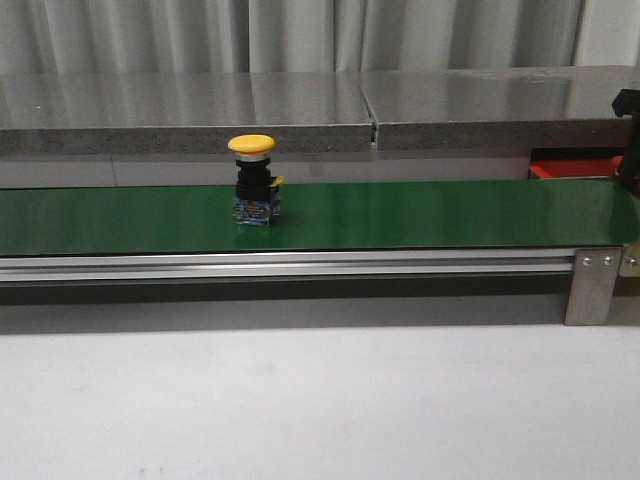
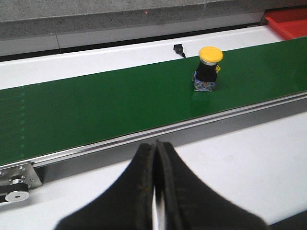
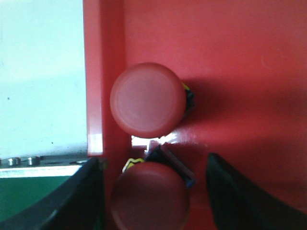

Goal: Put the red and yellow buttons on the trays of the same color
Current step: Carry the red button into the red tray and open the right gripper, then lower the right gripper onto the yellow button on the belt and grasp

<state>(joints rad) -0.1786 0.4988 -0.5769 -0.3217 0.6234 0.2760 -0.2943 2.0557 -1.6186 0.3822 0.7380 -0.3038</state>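
A yellow-capped button (image 1: 253, 183) stands upright on the green belt (image 1: 420, 215); it also shows in the left wrist view (image 2: 208, 70). My left gripper (image 2: 156, 143) is shut on nothing, over the white table short of the belt. The red tray (image 1: 577, 168) lies behind the belt's right end. In it stand two red buttons, one (image 3: 147, 99) further in and one (image 3: 149, 196) between my right gripper's fingers. My right gripper (image 3: 154, 163) is open around that nearer button, with a gap on each side. No yellow tray is in view.
A grey stone-like ledge (image 1: 300, 115) runs behind the belt. An aluminium rail (image 1: 300, 265) and bracket (image 1: 592, 285) edge the belt's near side. White tabletop (image 1: 320, 400) lies in front. The tray's rim (image 3: 93, 72) stands close beside both red buttons. My right arm (image 1: 628, 135) shows at the far right.
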